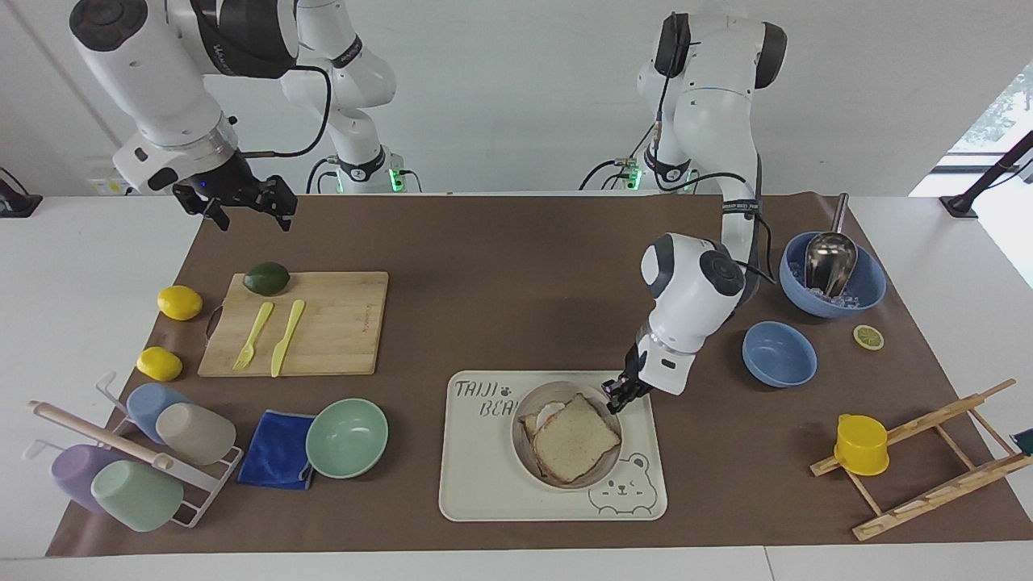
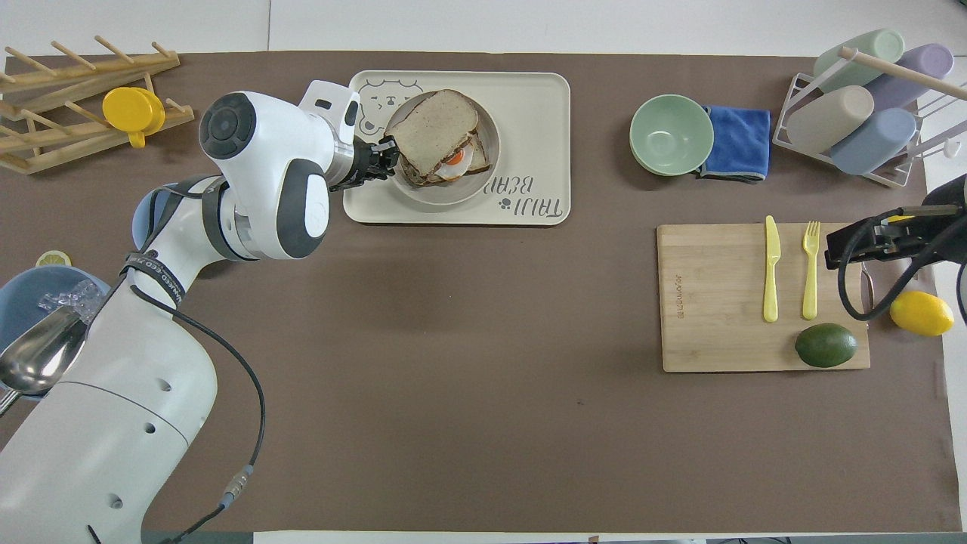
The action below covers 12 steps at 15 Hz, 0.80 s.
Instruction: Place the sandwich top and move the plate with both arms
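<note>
The left arm (image 1: 694,282) stretches out from its base across the brown mat and bends down to the bear tray (image 1: 484,492). The right arm (image 1: 161,89) waits high over its own end of the table, its gripper (image 1: 242,206) hanging above the mat near the cutting board (image 1: 339,323); those fingers are parted wide.

On the tray sits the plate (image 1: 520,403), toward the bear drawing and the left arm's end. The sandwich top (image 1: 575,436) lies on the stack in the plate, a bit skewed, so the fried egg (image 2: 455,160) and the lower slice peek out on the edge nearer the robots.

The left gripper (image 1: 617,393) is down at the plate's rim, on the side facing the left arm's end, starting to open at the rim as far as I can make out, just beside the bread's corner.
</note>
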### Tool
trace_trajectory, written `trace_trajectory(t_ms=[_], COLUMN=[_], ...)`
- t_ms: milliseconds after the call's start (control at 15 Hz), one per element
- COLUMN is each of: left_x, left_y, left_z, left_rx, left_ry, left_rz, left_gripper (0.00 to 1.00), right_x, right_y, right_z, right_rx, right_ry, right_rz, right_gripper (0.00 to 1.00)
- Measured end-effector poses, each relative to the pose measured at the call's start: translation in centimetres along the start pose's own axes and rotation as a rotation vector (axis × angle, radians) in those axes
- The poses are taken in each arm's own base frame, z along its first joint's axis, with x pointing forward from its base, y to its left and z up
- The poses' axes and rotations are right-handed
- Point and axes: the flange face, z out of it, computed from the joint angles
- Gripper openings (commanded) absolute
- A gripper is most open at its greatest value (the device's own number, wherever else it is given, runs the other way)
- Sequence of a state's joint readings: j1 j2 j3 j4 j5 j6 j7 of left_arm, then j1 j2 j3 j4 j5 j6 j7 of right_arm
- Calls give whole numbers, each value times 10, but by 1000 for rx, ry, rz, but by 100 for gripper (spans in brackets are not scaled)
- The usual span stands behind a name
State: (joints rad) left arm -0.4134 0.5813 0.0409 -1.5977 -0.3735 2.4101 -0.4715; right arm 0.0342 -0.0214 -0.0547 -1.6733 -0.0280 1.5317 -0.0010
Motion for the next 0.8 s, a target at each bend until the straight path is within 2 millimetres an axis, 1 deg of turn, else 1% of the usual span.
trace_trajectory(t_ms=[67,200,267,333,467,667,800], left_x=[2,10,16,20,30,41,48], left_y=[-2,-12,-17,-20,-28,-38,-54], left_z=[-1,-4,-9,-18,-48,-105,-140], left_rx=[2,26,40,46,50,43,71], left_ry=[3,15,23,28,29,37,38], left_rz=[-2,-4,-1,-1,-15,-37,-47], left_gripper=[100,100,100,100,100,100,100], right_x=[0,0,0,0,0,0,0], right_y=[0,0,0,0,0,0,0], right_z=[0,0,0,0,0,0,0], right_rx=[0,0,0,0,0,0,0], right_ry=[0,0,0,0,0,0,0], right_rz=[0,0,0,0,0,0,0], right_gripper=[100,100,100,100,100,100,100])
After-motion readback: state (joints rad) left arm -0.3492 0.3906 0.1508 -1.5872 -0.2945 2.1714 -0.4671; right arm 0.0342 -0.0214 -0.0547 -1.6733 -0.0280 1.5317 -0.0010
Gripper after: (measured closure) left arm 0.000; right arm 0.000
